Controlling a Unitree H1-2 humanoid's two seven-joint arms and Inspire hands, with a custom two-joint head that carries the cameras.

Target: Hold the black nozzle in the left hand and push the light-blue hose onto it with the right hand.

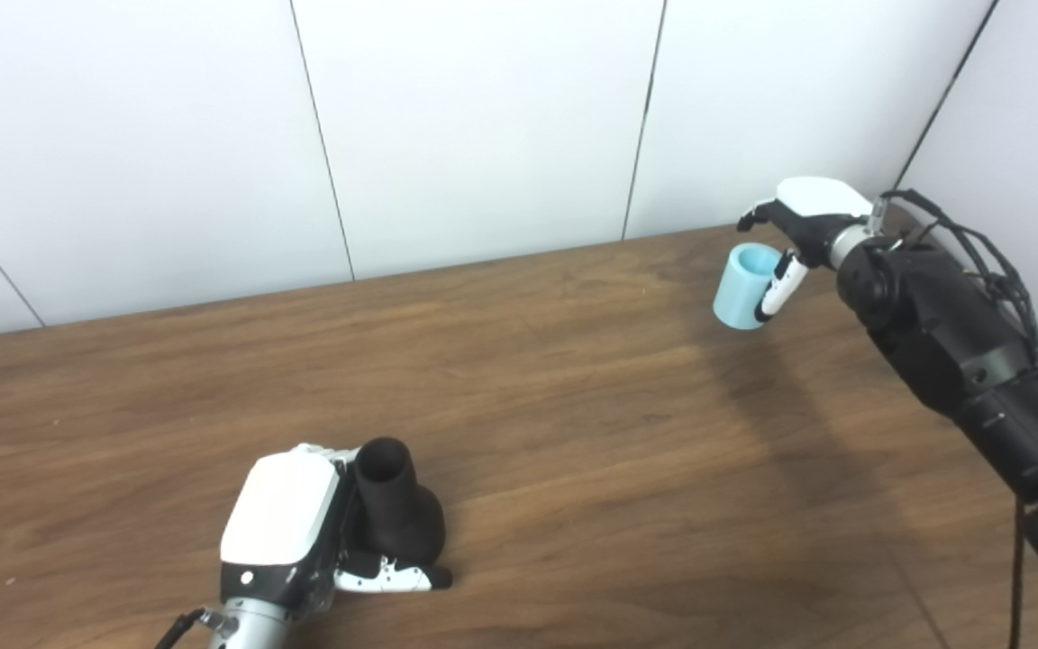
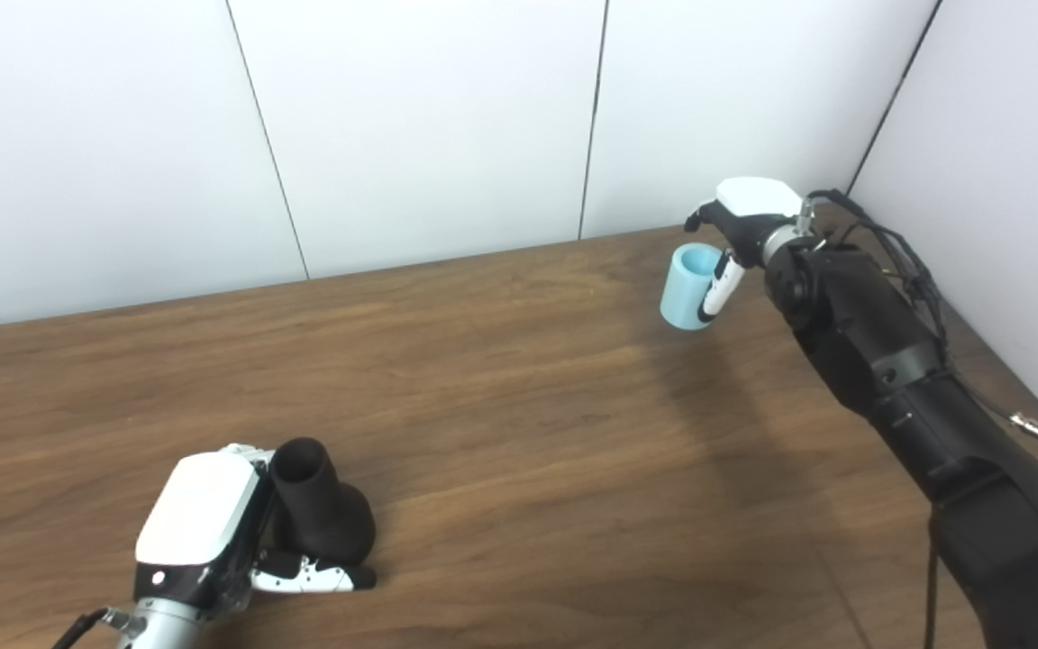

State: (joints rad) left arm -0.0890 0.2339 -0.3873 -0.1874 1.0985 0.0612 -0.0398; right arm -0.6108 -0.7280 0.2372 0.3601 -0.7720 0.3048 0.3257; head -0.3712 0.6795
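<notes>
Wood table (image 1: 573, 406) bearing work | left hand (image 1: 289, 527) gripping nozzle (image 1: 397, 509), standing upright | right hand (image 1: 794, 239) closing on hose (image 1: 746, 287) well apart | left grasp judged done; mating pending.

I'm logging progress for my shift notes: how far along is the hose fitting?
Done: the left hand grips the black nozzle, narrow end up, on the table. The right hand is closing on the light-blue hose far across the table. Left: bring the hose over and push it on.
</notes>
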